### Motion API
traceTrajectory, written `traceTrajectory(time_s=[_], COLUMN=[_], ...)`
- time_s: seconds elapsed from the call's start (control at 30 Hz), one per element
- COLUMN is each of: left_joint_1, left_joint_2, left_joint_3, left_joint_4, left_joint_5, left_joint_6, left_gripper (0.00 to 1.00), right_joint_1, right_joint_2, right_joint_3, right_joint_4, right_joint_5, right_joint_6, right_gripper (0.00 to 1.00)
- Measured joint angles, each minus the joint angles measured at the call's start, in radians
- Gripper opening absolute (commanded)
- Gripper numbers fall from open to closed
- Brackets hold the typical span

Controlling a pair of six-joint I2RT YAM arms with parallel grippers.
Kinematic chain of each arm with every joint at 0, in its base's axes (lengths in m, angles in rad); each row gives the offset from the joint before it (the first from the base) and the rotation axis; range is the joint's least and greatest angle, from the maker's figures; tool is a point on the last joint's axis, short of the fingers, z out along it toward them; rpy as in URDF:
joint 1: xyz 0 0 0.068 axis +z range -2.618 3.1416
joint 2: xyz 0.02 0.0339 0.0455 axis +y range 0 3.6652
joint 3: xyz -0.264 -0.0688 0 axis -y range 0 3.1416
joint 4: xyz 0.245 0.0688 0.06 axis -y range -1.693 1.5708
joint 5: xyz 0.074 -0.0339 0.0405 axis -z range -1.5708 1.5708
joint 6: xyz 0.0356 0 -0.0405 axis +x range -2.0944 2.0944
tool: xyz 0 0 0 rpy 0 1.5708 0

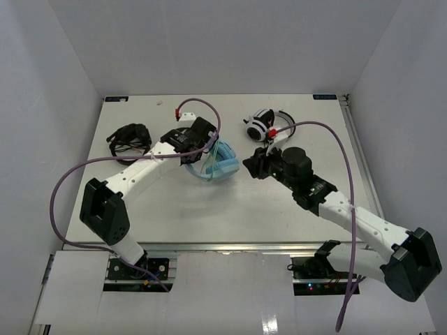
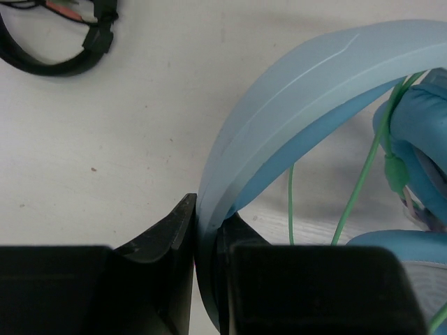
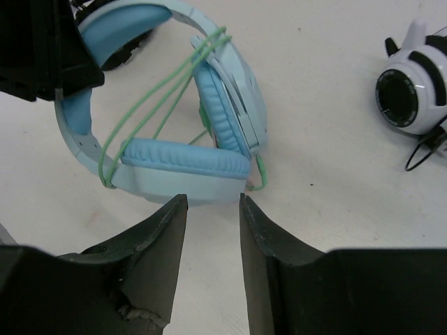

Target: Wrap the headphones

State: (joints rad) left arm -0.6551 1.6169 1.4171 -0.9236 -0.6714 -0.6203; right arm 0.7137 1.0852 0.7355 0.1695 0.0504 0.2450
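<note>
The light blue headphones (image 1: 218, 165) hang in the air over the table's middle, with the thin pale green cable (image 3: 162, 89) looped across the ear cups. My left gripper (image 1: 202, 143) is shut on the wide headband (image 2: 293, 98), which sits pinched between the jaws in the left wrist view. The cable (image 2: 360, 183) hangs beside the ear cup there. My right gripper (image 1: 253, 166) is open and empty, just right of the headphones. In the right wrist view its fingertips (image 3: 174, 209) stop just short of the near ear cup (image 3: 183, 173).
Black headphones (image 1: 130, 139) lie at the back left and show in the left wrist view (image 2: 59, 42). White-and-black headphones (image 1: 265, 125) lie at the back right and show in the right wrist view (image 3: 413, 94), with a thin black cable.
</note>
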Motion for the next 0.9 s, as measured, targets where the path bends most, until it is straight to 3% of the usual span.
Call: traceTrajectory(time_s=[0.17, 0.33, 0.7, 0.9], left_joint_1=[0.009, 0.025, 0.039, 0.039], left_joint_2=[-0.087, -0.157, -0.242, -0.347], left_joint_3=[0.05, 0.029, -0.284, -0.399], left_joint_4=[-0.003, 0.004, 0.097, 0.163], left_joint_5=[0.031, 0.077, 0.194, 0.261], left_joint_6=[0.046, 0.09, 0.091, 0.078], left_gripper=[0.0, 0.0, 0.0, 0.0], right_joint_1=[-0.071, -0.105, -0.143, -0.151], right_joint_2=[-0.1, -0.085, 0.148, 0.289], right_joint_3=[-0.089, -0.162, -0.169, -0.003], right_joint_4=[0.065, 0.103, 0.177, 0.127], right_joint_5=[-0.02, -0.027, -0.062, -0.088], right_joint_6=[0.007, 0.054, 0.161, 0.205], right_gripper=[0.41, 0.43, 0.5, 0.53])
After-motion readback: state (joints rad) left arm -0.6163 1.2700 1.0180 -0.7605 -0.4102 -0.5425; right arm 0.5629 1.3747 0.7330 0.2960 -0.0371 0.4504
